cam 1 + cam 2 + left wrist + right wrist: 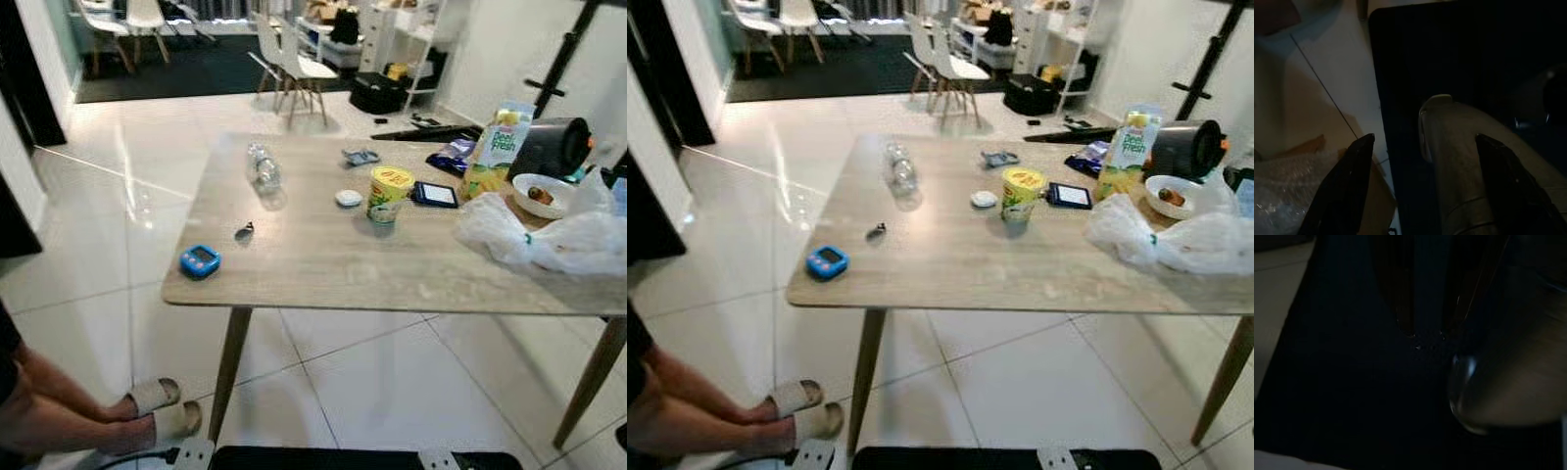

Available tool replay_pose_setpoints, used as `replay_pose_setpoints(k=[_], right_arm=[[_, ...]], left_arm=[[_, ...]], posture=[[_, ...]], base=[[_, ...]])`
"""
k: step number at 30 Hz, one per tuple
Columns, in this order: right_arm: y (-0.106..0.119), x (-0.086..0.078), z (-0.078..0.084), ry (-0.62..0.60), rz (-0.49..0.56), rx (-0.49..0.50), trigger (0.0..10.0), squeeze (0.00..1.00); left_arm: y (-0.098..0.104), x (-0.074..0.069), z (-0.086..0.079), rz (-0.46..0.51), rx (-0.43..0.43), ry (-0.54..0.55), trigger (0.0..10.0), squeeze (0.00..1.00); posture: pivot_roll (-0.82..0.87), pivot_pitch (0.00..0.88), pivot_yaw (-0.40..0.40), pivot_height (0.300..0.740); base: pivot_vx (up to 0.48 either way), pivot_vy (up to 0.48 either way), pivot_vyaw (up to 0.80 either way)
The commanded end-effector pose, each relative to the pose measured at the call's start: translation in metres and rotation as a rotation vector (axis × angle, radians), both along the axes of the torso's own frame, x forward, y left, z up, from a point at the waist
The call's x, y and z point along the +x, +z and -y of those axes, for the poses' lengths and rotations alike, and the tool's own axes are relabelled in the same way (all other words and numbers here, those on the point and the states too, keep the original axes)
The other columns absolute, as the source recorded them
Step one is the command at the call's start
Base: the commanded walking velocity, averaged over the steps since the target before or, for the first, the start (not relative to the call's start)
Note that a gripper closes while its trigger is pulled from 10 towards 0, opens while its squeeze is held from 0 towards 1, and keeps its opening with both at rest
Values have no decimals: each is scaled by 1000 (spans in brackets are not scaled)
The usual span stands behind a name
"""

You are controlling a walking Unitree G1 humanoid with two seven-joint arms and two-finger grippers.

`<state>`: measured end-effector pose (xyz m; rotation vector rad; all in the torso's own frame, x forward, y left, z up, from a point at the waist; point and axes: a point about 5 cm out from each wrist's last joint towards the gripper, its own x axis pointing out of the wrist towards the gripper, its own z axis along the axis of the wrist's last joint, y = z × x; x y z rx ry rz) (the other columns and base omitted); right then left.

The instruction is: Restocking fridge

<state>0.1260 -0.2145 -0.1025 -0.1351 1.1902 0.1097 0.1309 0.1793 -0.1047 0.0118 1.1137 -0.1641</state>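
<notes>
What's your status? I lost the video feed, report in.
Left gripper open, moving. Juice carton, yellow tub and water bottle waiting on table. Person's feet beside near table leg.

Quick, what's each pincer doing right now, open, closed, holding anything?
Left pincer: open, holding nothing, moving above the floor.
Right pincer: cannot be told; its wrist view is too dark.

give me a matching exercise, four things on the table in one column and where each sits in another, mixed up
Things:
1. blue timer
2. water bottle
3. yellow cup
4. juice carton

Places:
a. far right, beside the black appliance
b. lying at the far left side
c. mid table, next to a white lid
d. near left corner

Pairs: 1-d, 2-b, 3-c, 4-a
</notes>
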Motion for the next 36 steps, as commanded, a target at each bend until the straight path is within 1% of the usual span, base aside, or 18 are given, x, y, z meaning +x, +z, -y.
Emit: replay_pose_setpoints(k=[1, 4, 12, 19, 20, 21, 22, 25, 26, 32, 33, 34, 35, 36], right_arm=[[1, 2, 3, 6, 5, -21, 10000, 0], [1, 1, 4, 3, 2, -30, 10000, 0], [0, -6, 14, 7, -27, -114, 10000, 0], [0, -8, 17, 3, -37, -129, 10000, 0], [0, -8, 16, 3, -36, -127, 5216, 0], [0, -8, 16, 3, -26, -115, 275, 0], [0, -8, 15, 2, -24, -101, 0, 0], [0, -9, 15, 6, -31, -98, 0, 0], [0, -10, 15, 8, -40, -111, 10000, 0], [-1, -12, 16, 10, -53, -123, 10000, 0], [-1, -12, 16, 11, -51, -115, 2667, 0], [-1, -12, 15, 12, -50, -109, 510, 0], [-1, -12, 15, 12, -50, -109, 510, 0], [-2, -13, 15, 15, -50, -106, 0, 0]], left_arm=[[-3, -7, 2, -35, -2, -4, 10000, 0], [-3, -7, 2, -35, -2, 3, 10000, 0], [-3, -8, 0, -41, 17, 16, 10000, 0], [-4, -9, 3, -48, 0, 13, 10000, 0], [-4, -9, 3, -46, -6, 16, 10000, 0], [-4, -8, 4, -44, -11, 17, 2353, 0], [-3, -8, 4, -42, -16, 20, 0, 0], [-3, -8, 5, -42, -19, 22, 0, 0], [-4, -8, 4, -45, -13, 25, 10000, 0], [-4, -9, 3, -49, -9, 30, 10000, 0], [-4, -9, 3, -49, -9, 30, 10000, 0], [-4, -10, 3, -50, -9, 29, 10000, 0], [-4, -10, 3, -50, -9, 29, 10000, 0], [-4, -10, 3, -50, -8, 27, 10000, 0]], posture=[[66, 0, -29, 740], [66, 0, -29, 740], [65, 0, -28, 740], [64, 0, -27, 740], [64, 0, -27, 740], [64, 0, -31, 740], [64, 0, -31, 740], [64, 0, -31, 740], [64, 0, -31, 740], [63, 0, -32, 740], [61, 0, -33, 740], [61, 0, -33, 740], [61, 0, -33, 740], [60, 0, -31, 740]], base=[[255, 0, 0], [170, 0, 0], [0, 0, 0], [0, 0, 0], [0, 0, 0], [0, 0, 0], [0, 0, 0], [0, 0, 0], [0, 0, 0], [0, 0, 0], [0, 0, 0], [0, 0, 0], [0, 0, 0], [0, 0, 0]])
